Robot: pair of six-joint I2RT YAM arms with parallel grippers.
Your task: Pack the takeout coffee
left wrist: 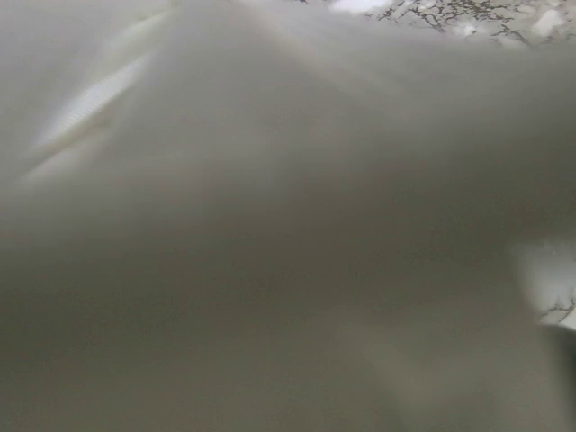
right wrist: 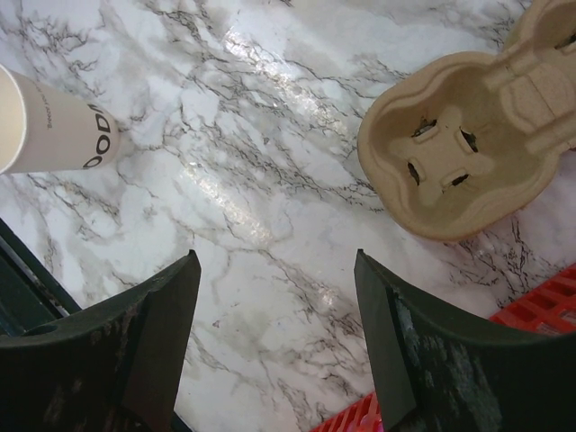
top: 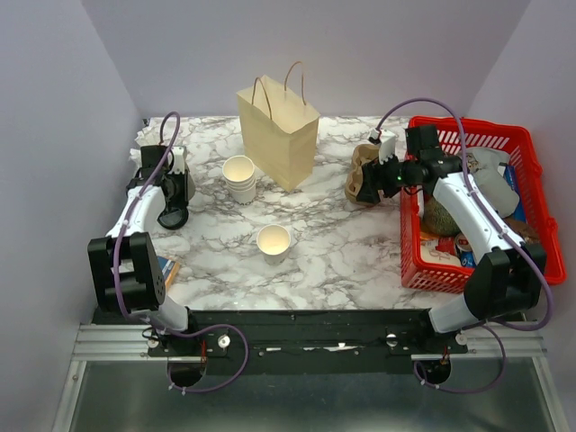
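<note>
Lidding step, I judge: lidless white paper cup stands centre, nearer the front edge; left gripper over black plastic lids by left edge, grip unreadable; right gripper wide open, empty; next, lid onto cup

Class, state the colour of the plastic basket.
The basket is red; the top external view shows it best.
</note>
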